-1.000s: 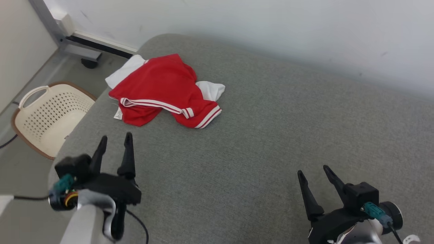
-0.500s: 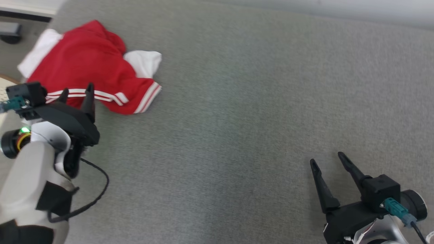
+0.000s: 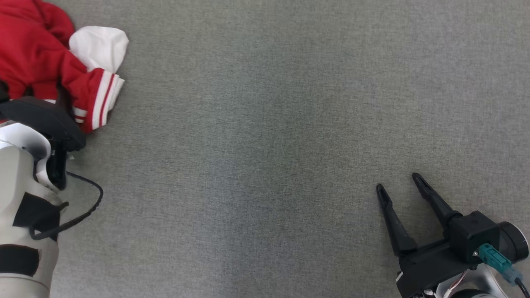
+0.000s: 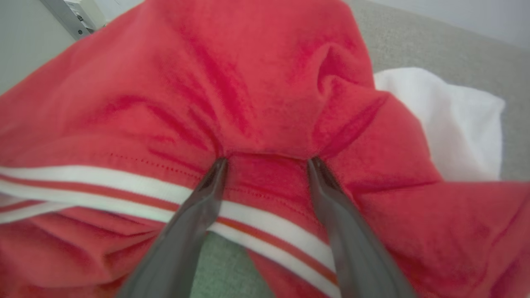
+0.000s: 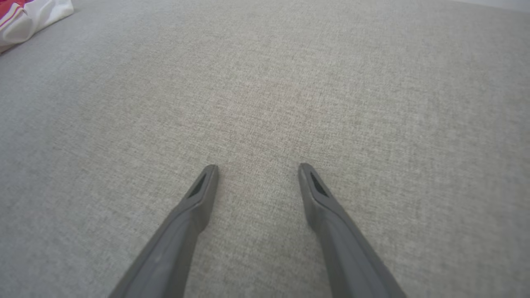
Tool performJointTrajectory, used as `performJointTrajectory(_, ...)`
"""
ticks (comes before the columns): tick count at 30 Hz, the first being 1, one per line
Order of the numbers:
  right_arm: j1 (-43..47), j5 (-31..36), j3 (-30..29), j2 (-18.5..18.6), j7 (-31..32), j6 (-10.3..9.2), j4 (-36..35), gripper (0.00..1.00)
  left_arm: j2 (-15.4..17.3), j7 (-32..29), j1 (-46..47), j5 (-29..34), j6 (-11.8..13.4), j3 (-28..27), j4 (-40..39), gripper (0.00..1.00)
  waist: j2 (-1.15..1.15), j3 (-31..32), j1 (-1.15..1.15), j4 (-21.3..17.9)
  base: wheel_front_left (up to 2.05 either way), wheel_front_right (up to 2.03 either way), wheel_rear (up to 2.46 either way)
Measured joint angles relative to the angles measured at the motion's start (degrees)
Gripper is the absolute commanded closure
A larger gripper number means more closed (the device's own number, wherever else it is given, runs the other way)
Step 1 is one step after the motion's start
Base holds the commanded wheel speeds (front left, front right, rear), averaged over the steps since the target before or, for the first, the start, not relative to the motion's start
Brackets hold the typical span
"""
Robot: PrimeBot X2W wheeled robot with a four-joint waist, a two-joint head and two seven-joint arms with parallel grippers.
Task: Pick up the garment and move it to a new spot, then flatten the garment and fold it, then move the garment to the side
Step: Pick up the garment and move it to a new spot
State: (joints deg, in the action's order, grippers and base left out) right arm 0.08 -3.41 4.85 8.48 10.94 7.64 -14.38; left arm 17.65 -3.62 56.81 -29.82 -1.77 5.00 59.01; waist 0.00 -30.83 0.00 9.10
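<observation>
Right gripper (image 3: 398, 183), fingers spread and empty, is hovering over the grey cushion (image 3: 265, 145), well apart from the shirt (image 3: 33, 54). Left gripper (image 4: 268, 161), also spread, is pressing both tips into the crumpled shirt, past its striped hem (image 4: 124, 182).

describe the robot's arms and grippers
The left gripper and right gripper each have two long tapering dark fingers on black housings. The left forearm is pale grey with black patches and a looping black cable. A teal connector plugs into the right wrist.
</observation>
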Motion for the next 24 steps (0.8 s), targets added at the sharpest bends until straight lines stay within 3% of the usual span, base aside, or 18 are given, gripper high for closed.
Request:
performJointTrajectory(1,0.0,0.0,0.0,0.0,-0.1,0.00,-0.1,0.00,0.0,0.5,0.3,0.0,0.4,-0.1,0.5,0.00,-0.01,-0.3,-0.01,-0.2,0.00,0.00,0.00)
performJointTrajectory(2,0.0,0.0,-0.1,0.0,-0.2,0.01,-0.2,0.00,-0.1,0.9,0.7,0.0,0.9,-0.1,1.1,0.18,-0.02,-0.7,-0.02,-0.4,0.00,0.00,0.00)
performJointTrajectory(3,0.0,0.0,0.0,0.0,-0.2,0.01,-0.3,0.00,-0.1,1.5,1.1,0.0,1.3,-0.2,1.4,1.00,-0.02,-0.9,-0.02,-0.4,0.00,0.00,0.00)
performJointTrajectory(16,-2.6,-3.2,2.7,-1.7,-3.5,-0.26,8.8,0.00,1.7,7.6,-0.7,0.4,1.3,0.4,5.8,1.00,0.00,5.5,0.00,-0.7,0.00,0.00,0.00)
performJointTrajectory(24,-2.6,-4.4,-0.6,-3.9,-7.2,-0.25,14.5,0.00,2.7,12.7,-1.9,2.1,1.7,2.2,2.4,1.00,0.01,13.5,0.00,-2.6,0.00,0.00,0.00)
